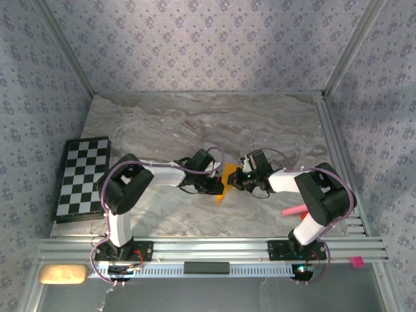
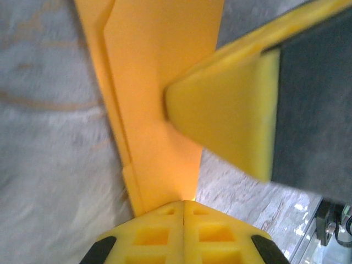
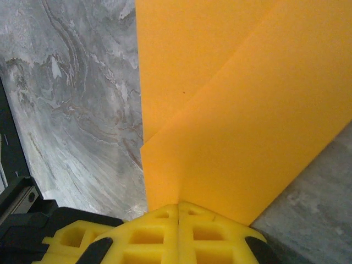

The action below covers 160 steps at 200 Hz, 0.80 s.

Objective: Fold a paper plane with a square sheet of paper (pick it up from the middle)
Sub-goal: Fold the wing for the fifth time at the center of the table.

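Currently, the left claw (image 2: 183, 204) and the right claw (image 3: 179, 208) each pinch the folded orange paper (image 2: 148, 82) from opposite sides, holding it between them near the centre of the marble worktop (image 1: 195, 123).

1. I see the sheet of paper (image 1: 225, 182) near the middle of the marble table (image 1: 273, 123), plain orange-yellow and unmarked
2. It's partly folded: overlapping layers, with straight stepped edges running alongside one another
3. From above it reads as a narrow sliver, tilted, tapering toward me
4. I can't tell whether its lower tip touches the marble
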Each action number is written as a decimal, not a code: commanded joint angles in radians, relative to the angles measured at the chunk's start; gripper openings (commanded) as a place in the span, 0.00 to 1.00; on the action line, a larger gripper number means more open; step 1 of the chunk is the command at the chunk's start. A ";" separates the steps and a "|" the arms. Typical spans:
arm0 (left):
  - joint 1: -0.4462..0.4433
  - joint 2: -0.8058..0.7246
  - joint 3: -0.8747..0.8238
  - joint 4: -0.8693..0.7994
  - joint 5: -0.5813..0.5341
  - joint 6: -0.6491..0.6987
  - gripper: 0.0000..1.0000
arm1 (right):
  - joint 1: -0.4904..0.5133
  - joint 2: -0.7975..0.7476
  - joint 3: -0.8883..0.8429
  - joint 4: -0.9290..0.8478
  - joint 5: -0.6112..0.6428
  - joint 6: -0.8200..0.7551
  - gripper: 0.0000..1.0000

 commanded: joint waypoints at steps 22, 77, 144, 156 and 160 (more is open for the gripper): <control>-0.009 -0.122 -0.028 -0.138 -0.010 -0.011 0.05 | -0.015 0.049 -0.016 -0.111 0.120 -0.045 0.00; -0.007 -0.107 0.032 -0.070 0.037 -0.075 0.07 | -0.004 0.057 -0.008 -0.120 0.128 -0.045 0.00; -0.028 -0.033 0.064 -0.032 0.039 -0.101 0.10 | -0.004 0.054 -0.009 -0.126 0.126 -0.048 0.00; -0.033 -0.024 0.072 -0.036 0.035 -0.100 0.11 | -0.004 0.056 -0.011 -0.128 0.127 -0.049 0.00; -0.033 -0.022 0.075 -0.037 0.035 -0.098 0.11 | -0.004 0.056 -0.011 -0.128 0.127 -0.050 0.00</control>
